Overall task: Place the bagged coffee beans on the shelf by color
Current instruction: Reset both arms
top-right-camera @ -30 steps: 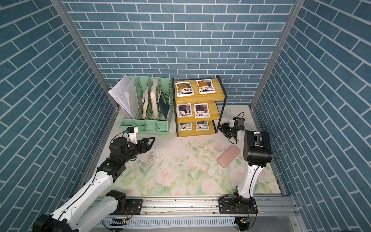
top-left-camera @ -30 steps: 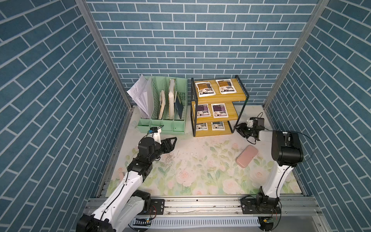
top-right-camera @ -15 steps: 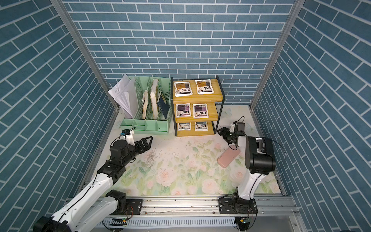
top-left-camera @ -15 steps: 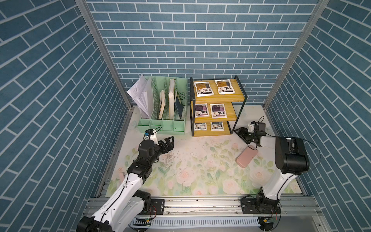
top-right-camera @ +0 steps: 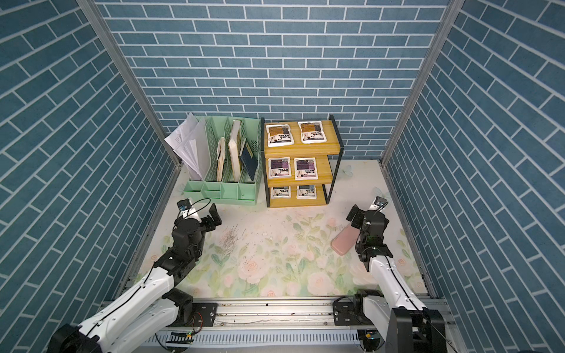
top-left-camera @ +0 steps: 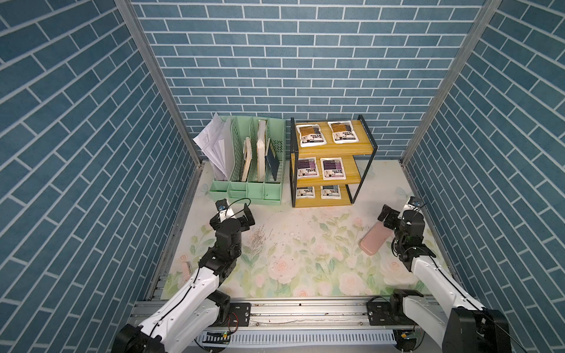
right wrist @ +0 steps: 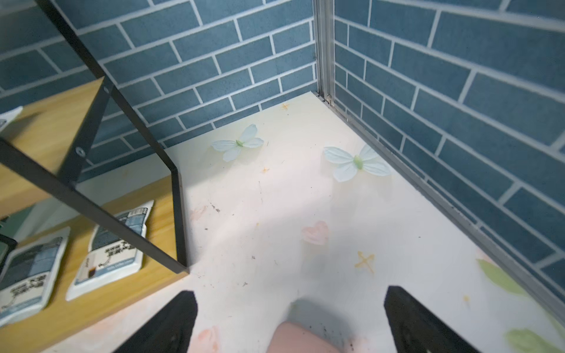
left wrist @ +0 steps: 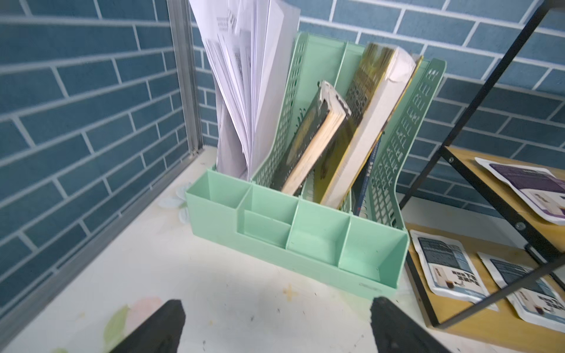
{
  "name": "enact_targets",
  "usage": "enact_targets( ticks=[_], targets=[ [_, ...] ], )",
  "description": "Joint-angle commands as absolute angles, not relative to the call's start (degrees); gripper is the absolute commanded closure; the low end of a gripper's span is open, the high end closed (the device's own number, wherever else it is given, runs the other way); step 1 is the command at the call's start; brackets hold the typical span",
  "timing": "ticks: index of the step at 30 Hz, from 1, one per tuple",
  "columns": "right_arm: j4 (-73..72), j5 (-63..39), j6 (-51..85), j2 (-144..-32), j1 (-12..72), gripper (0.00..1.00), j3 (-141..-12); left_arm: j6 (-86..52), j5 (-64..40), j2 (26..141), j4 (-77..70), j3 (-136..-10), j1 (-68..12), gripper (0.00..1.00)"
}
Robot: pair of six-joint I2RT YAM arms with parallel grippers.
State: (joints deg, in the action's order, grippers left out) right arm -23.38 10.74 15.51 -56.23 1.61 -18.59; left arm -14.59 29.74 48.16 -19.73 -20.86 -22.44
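Note:
The shelf [top-left-camera: 365,136] stands at the back, right of centre, in both top views. Two orange-brown bagged coffee beans [top-left-camera: 311,137] lie on its top board, two purple ones [top-left-camera: 332,168] on the middle board, and two grey-blue ones [top-left-camera: 330,192] on the bottom board. The grey-blue bags [left wrist: 444,269] also show in the left wrist view, and in the right wrist view as bags [right wrist: 113,247]. My left gripper [left wrist: 276,304] hangs open and empty over the mat before the organizer. My right gripper [right wrist: 290,295] is open and empty, right of the shelf.
A mint-green file organizer [top-left-camera: 247,191] with papers and books stands left of the shelf [top-right-camera: 331,136]. A pink case [top-left-camera: 375,241] lies on the floral mat just below my right gripper [top-left-camera: 394,217]. Brick walls close in three sides.
The right arm has drawn back from the shelf towards the front. The right gripper has swung right, over the pink case. Both pairs of jaws have opened wider.

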Motion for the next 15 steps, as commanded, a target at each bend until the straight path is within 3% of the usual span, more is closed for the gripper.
enact_targets(
  ticks=[1,6,9,15],
  targets=[
    [-46.8,8.6,4.2,-59.8,1.7,0.00,-13.1,-4.7,28.7,50.0,-33.5,-18.1,-18.1,0.00],
    [-64.8,1.6,-2.6,-69.3,1.7,0.00,-9.2,-4.7,13.9,56.5,-45.0,-14.6,-7.4,0.00],
    [-65.4,-3.1,-1.7,-73.2,0.5,0.00,-10.8,-2.1,11.5,59.8,-52.9,-11.9,-5.5,0.00],
    [-74.2,-1.1,-2.5,-79.1,1.6,0.00,-8.4,-1.0,8.2,66.3,-68.4,-6.3,-1.9,0.00]
  ],
)
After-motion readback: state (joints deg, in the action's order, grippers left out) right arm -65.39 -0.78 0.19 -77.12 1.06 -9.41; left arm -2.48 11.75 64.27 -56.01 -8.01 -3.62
